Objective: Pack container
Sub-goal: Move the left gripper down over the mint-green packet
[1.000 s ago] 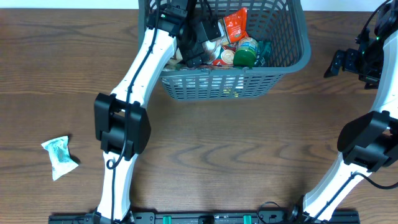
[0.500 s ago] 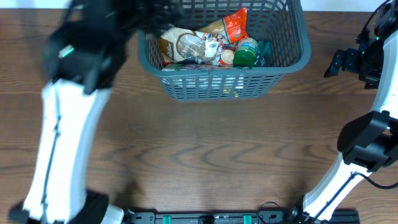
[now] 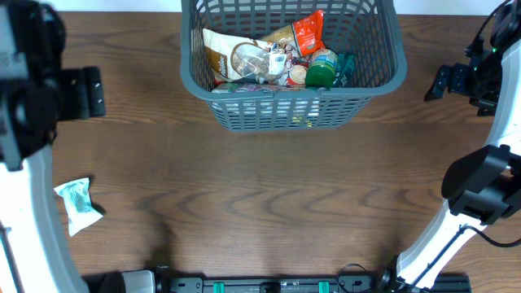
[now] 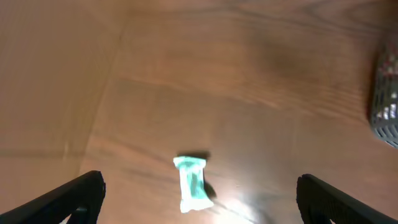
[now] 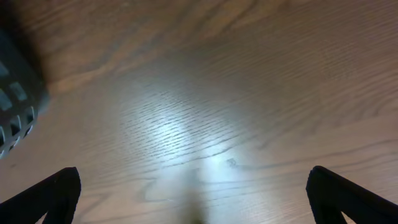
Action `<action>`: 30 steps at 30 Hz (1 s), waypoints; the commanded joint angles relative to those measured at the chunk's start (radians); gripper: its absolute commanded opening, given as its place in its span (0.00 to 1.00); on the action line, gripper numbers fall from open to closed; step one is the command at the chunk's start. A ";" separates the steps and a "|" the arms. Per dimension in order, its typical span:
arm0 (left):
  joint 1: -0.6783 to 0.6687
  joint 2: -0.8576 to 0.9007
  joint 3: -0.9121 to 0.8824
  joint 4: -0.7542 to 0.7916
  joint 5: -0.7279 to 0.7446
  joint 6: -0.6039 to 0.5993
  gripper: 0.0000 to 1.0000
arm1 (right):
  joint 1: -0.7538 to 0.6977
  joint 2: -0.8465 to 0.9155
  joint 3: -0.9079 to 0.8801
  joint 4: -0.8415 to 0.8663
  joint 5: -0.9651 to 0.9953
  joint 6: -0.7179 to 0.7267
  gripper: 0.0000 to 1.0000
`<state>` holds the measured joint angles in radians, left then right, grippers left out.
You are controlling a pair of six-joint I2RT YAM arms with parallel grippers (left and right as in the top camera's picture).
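The dark grey lattice basket [image 3: 383,81] stands at the back centre and holds several snack packets [image 3: 244,57] and a green can [image 3: 321,73]. A white and teal snack packet [image 3: 77,205] lies on the table at the front left. My left gripper [image 3: 89,92] hovers high at the far left, open and empty. In the left wrist view the packet [image 4: 193,184] lies well below, between the spread fingers [image 4: 200,202]. My right gripper [image 3: 435,84] is open and empty to the right of the basket, above bare wood [image 5: 193,171].
The brown wooden table [image 3: 269,195] carries only the basket and the lone packet. The basket's corner shows at the right edge of the left wrist view [image 4: 387,93] and at the left edge of the right wrist view [image 5: 12,106].
My left arm has swung out of the basket and far to the left, rising above the table. A tan and white packet now shows in the basket's left part. The right arm has not moved.
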<state>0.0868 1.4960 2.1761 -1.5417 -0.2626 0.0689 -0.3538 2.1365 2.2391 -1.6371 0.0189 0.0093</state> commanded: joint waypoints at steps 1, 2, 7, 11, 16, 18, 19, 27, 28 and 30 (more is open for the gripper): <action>0.008 -0.100 -0.065 -0.019 -0.010 -0.116 0.99 | 0.008 0.000 -0.002 0.000 0.000 -0.019 0.99; 0.008 -0.128 -0.101 -0.027 -0.010 -0.134 0.99 | 0.008 0.000 -0.002 0.000 0.000 -0.019 0.99; 0.008 -0.298 -0.356 -0.025 -0.012 -0.254 0.98 | 0.008 0.000 -0.002 0.000 0.000 -0.018 0.99; 0.008 -0.446 -0.605 0.021 -0.012 -0.330 0.99 | 0.008 0.000 -0.002 0.000 0.000 -0.018 0.99; 0.008 -0.562 -0.864 0.137 -0.012 -0.325 0.99 | 0.008 0.000 -0.002 -0.002 -0.001 -0.018 0.99; 0.009 -0.578 -0.947 0.187 -0.012 -0.326 0.98 | 0.008 0.000 -0.002 -0.002 -0.001 -0.018 0.99; 0.009 -0.578 -0.988 0.214 -0.012 -0.326 0.98 | 0.008 0.000 -0.002 -0.002 0.000 -0.019 0.99; 0.069 -0.505 -1.242 0.481 0.061 -0.270 0.98 | 0.008 0.000 -0.002 0.003 0.000 -0.019 0.99; 0.095 -0.489 -1.258 0.512 0.097 -0.251 0.98 | 0.008 0.000 -0.002 0.003 0.000 -0.019 0.99; 0.160 -0.456 -1.273 0.560 0.142 -0.225 0.98 | 0.008 0.000 -0.002 0.003 0.000 -0.019 0.99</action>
<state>0.1719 1.0065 0.9230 -1.0176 -0.2077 -0.2115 -0.3538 2.1365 2.2375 -1.6341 0.0185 0.0059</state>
